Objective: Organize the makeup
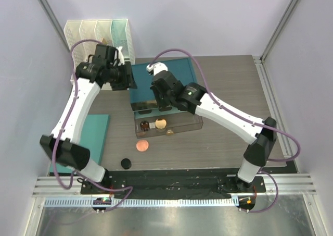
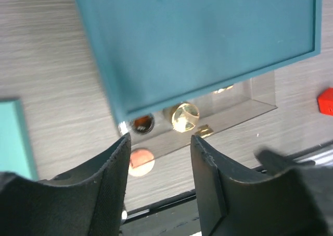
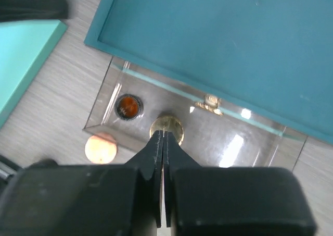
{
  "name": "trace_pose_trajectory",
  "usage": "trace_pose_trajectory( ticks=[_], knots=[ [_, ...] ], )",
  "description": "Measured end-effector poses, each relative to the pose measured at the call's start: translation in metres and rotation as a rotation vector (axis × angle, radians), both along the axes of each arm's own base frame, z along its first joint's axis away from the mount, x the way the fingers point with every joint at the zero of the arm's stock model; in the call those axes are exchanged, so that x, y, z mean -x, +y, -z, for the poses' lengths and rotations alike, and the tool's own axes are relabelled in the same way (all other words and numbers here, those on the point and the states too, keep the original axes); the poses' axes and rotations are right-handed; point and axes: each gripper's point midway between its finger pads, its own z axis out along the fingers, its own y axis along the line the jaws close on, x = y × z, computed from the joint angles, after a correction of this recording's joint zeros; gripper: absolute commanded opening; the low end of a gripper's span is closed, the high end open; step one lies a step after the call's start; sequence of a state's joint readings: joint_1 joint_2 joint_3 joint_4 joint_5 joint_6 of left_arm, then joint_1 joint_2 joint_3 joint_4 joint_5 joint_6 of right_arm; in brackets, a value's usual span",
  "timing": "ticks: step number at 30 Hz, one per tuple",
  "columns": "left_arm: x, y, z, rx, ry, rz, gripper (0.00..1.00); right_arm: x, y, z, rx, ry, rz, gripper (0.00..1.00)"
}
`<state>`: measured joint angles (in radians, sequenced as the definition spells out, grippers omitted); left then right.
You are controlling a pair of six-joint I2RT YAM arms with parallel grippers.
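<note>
A teal-topped box (image 1: 183,125) with its clear drawer open stands mid-table. Inside it lie a gold-rimmed compact (image 1: 161,123) and a dark round jar with an orange centre (image 1: 144,125). A round pink blush compact (image 1: 142,145) lies on the table in front of the box, and a small black jar (image 1: 125,163) lies nearer the front edge. My right gripper (image 3: 164,137) is shut and empty, its tips high above the front edge of the box's teal top. My left gripper (image 2: 160,142) is open and empty, up beside the teal top's left edge (image 2: 208,38).
White file racks (image 1: 99,35) stand at the back left. A teal mat (image 1: 91,137) lies at the left. A small red cube (image 2: 326,100) sits on the table to the right in the left wrist view. The box has a gold latch (image 3: 212,103).
</note>
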<state>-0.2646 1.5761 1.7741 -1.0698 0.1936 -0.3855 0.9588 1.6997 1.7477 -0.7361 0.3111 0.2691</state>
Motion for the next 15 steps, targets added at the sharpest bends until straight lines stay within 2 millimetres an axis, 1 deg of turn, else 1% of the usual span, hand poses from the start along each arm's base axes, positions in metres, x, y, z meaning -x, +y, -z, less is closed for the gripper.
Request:
trace_pose_trajectory(
  ticks=[2,4,7,8,10,12,15],
  knots=[
    [0.011,0.01,-0.006,-0.022,-0.023,-0.028,0.45,-0.007,0.008,0.004,0.007,0.005,-0.005,0.01],
    [0.024,0.021,-0.005,-0.05,-0.023,-0.061,0.42,-0.014,0.02,0.007,0.006,0.007,-0.018,0.01],
    [0.041,0.033,0.005,-0.08,0.001,-0.106,0.26,-0.025,0.041,0.005,-0.009,0.002,-0.055,0.01],
    [0.046,0.036,0.01,-0.087,0.018,-0.12,0.12,-0.028,0.053,0.001,-0.024,-0.001,-0.08,0.01],
    [0.056,0.041,0.021,-0.098,0.056,-0.148,0.02,-0.033,0.071,-0.004,-0.052,-0.006,-0.122,0.01],
    [0.063,0.044,0.03,-0.106,0.082,-0.163,0.0,-0.036,0.092,-0.011,-0.092,-0.011,-0.177,0.01],
    [0.081,0.052,0.048,-0.125,0.137,-0.195,0.0,-0.036,0.118,-0.01,-0.139,0.009,-0.256,0.01]
  ],
)
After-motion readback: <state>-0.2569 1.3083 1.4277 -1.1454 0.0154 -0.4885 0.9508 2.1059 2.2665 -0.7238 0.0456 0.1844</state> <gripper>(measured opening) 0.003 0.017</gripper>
